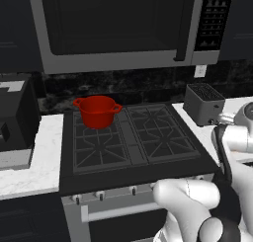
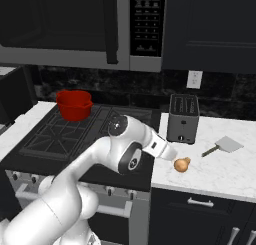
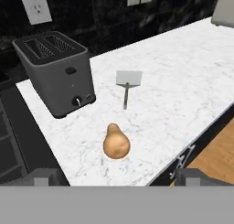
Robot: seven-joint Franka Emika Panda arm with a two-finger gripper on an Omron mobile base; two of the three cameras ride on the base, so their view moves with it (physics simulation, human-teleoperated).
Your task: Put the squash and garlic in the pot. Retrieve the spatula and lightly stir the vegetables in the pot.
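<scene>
My hand (image 3: 117, 181) was spread wide and held nothing. It hung over the white counter (image 3: 183, 72), looking down at it. The squash (image 3: 116, 142) lay right in front of my hand, just past my two fingertips (image 3: 45, 178), and a bit lower. It lay on its side with its thin neck pointing away from me, toward the spatula (image 3: 127, 83). So I judged my fingers should come down on each side of its fat end. The spatula lay a little farther on, handle toward the squash. The toaster (image 3: 57, 72) stood off to one side. The pot (image 2: 74, 104) sat far away on the back of the stove (image 2: 65, 134). I could not see any garlic.
</scene>
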